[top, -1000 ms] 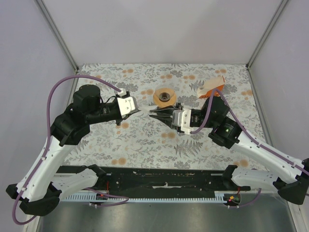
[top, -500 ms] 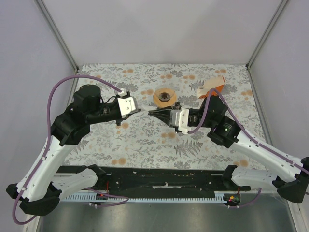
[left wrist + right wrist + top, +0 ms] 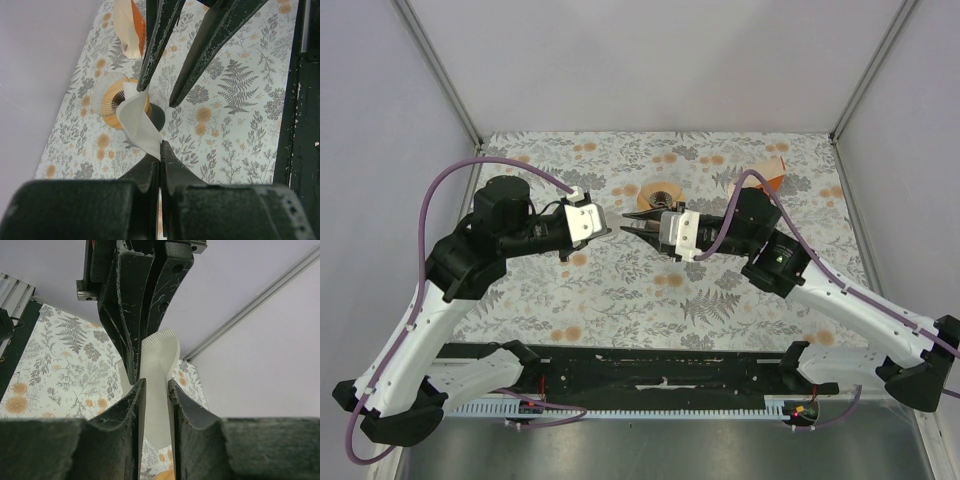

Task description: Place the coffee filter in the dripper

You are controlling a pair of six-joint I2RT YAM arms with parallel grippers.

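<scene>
The left hand (image 3: 160, 148) is clamped tight, its two dark fingers pressed together on the lower corner of the coffee filter (image 3: 136, 120). It holds the filter in the air above the middle of the surface, not yet in the dripper. The filter is thin white paper, curled into a soft fold, and one end has a finely crimped, rounded edge that shows in the centre of the right wrist view. The right hand (image 3: 156, 390) faces the left one tip to tip. Its jaws stand apart, one on each side of the paper as its own camera sees it; whether either finger touches the sheet cannot be told. Just beyond the two hands, in the upper middle of the top view, sits the dripper (image 3: 655, 190), a round orange-brown funnel with a wide rim. Its front is hidden behind the right hand, and the filter hangs in front of it in the left wrist view. Further off, in the upper right of the top view, an orange-and-white box (image 3: 127, 25) lies partly behind the right arm. The surface (image 3: 620, 290) is covered with a pale cloth printed with grey ferns and small orange flowers. Plain pale lilac walls (image 3: 650, 60) enclose it, with metal rails (image 3: 440, 70) running up the corners.
</scene>
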